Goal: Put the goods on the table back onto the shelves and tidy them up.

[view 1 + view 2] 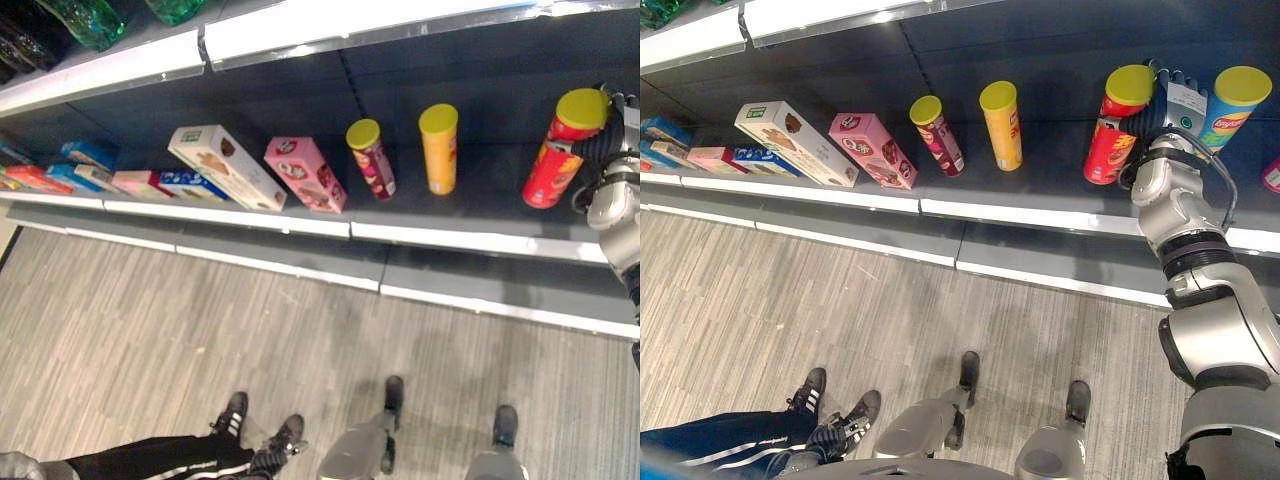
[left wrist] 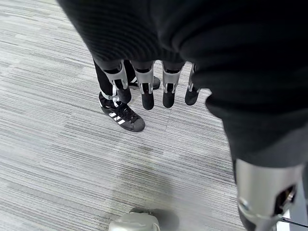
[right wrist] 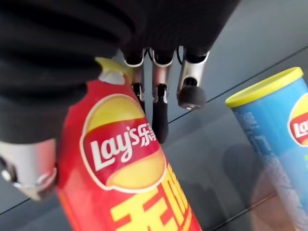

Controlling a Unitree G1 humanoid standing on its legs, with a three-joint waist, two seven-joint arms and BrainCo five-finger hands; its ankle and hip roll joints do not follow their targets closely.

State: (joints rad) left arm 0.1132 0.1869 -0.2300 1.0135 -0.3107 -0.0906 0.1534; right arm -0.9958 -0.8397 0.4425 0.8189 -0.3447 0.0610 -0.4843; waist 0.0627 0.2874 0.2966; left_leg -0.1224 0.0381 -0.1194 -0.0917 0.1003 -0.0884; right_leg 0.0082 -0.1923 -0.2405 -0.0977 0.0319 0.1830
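Observation:
A red chip can (image 1: 1118, 130) with a yellow lid stands leaning on the dark shelf (image 1: 1040, 190). A blue chip can (image 1: 1230, 105) stands just to its right. My right hand (image 1: 1170, 112) is up between the two cans, right beside the red one. In the right wrist view its fingers (image 3: 161, 110) run straight along the red can (image 3: 120, 163), with the thumb on the can's other side and the can gripped; the blue can (image 3: 274, 125) stands apart. My left hand (image 2: 144, 82) hangs over the floor with relaxed fingers, holding nothing.
Further left on the shelf stand a yellow can (image 1: 1002, 125) and a maroon can (image 1: 937, 136), then a pink box (image 1: 872, 150), a white box (image 1: 795, 143) and small flat boxes (image 1: 720, 158). Green bottles (image 1: 90, 20) sit on the shelf above. A person's shoes (image 1: 830, 415) are on the floor at lower left.

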